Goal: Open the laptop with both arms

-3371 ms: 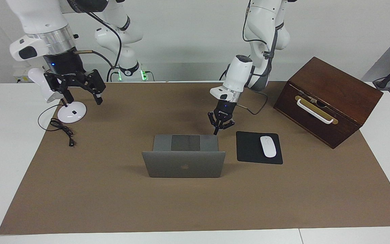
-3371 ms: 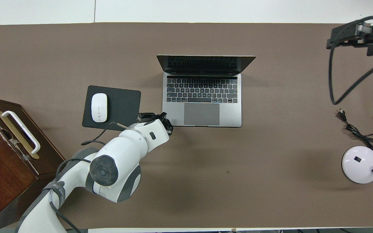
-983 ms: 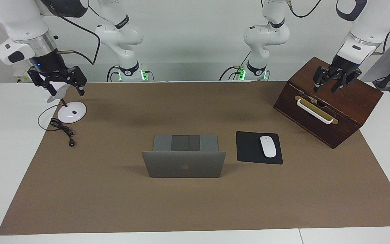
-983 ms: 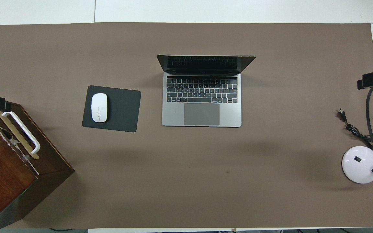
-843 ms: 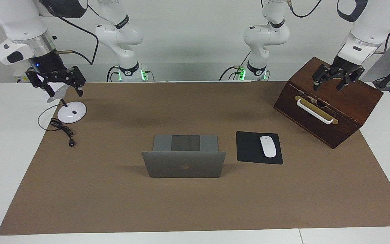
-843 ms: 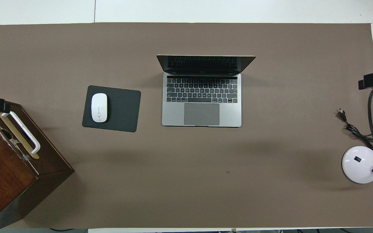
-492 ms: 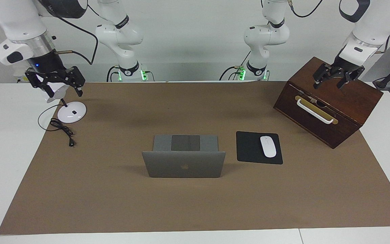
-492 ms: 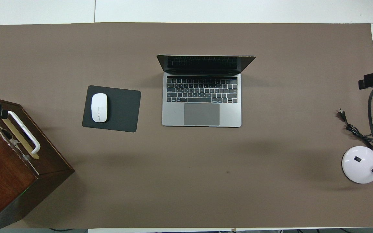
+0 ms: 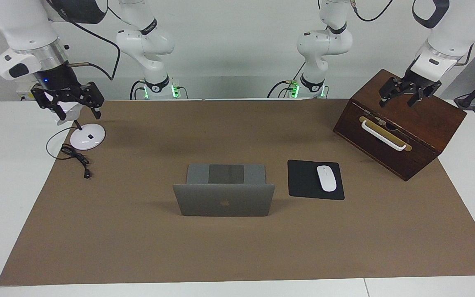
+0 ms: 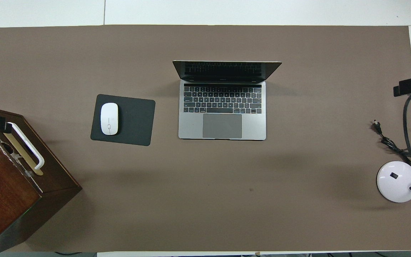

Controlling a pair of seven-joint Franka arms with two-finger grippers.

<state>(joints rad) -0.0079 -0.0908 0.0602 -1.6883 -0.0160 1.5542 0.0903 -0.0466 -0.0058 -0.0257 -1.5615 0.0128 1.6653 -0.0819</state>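
Observation:
The silver-grey laptop (image 9: 223,200) (image 10: 222,103) stands open in the middle of the brown mat. Its lid is upright with the logo facing away from the robots, and the keyboard and trackpad show in the overhead view. Nothing touches it. My left gripper (image 9: 397,101) hangs open over the top of the wooden box, well away from the laptop. At the right arm's end of the table, my right gripper (image 9: 79,114) is open in the air over the white lamp. Neither gripper holds anything.
A dark wooden box (image 9: 398,128) with a white handle sits at the left arm's end. A black mouse pad (image 9: 303,181) with a white mouse (image 9: 326,178) lies beside the laptop. A white lamp base (image 9: 88,137) and its black cable (image 9: 74,156) lie at the right arm's end.
The left arm has left the laptop's corner and swung up over the wooden box, where its gripper opened wider. The right gripper drew back over the lamp. The laptop has not moved.

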